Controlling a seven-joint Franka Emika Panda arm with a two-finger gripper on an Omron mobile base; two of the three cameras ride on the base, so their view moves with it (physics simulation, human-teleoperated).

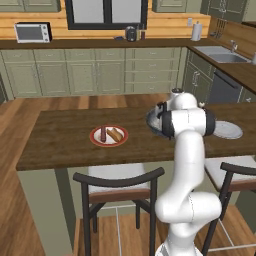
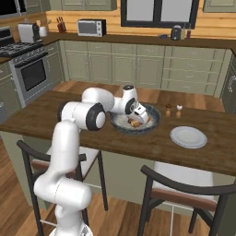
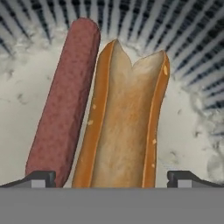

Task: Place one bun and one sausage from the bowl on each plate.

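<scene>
Gripper over the bowl, jaws spread wide

The gripper hangs open inside the bowl, its fingertips straddling the bun; the sausage lies touching the bun's side.

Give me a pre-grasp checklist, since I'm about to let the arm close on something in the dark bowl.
1. Tool open: ok; tips stand wide apart.
2. Tan split bun between the tips: ok.
3. Reddish-brown sausage outside the grasp: cannot tell; it lies against the bun, its near end by one tip.
4. Plain pale grey plate free: ok.
5. Red-rimmed white plate served: ok; holds a bun and a sausage.
6. Tool over the dark blue-grey bowl: ok.
</scene>
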